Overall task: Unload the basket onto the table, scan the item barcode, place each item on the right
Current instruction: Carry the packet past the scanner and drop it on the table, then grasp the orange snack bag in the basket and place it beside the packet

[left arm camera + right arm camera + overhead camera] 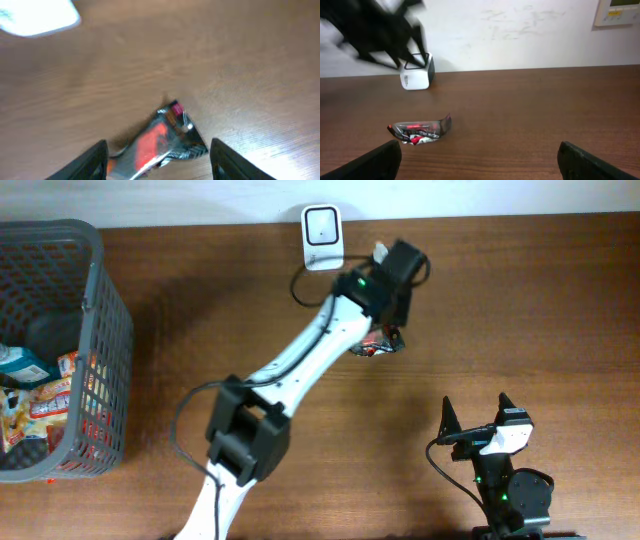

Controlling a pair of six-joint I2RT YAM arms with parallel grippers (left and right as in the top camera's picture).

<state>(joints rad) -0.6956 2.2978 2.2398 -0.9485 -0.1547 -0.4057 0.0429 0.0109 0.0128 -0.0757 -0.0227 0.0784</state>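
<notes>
Just in front of the white barcode scanner, the foil snack packet lies loose on the counter under the left fingers, which are spread and hold nothing. The right fingers gape wide, empty. The scan is probably finished, or a regrasp is needed; neither shows.

crinkled silver-red packet lies flat, near the white scanner.
</notes>
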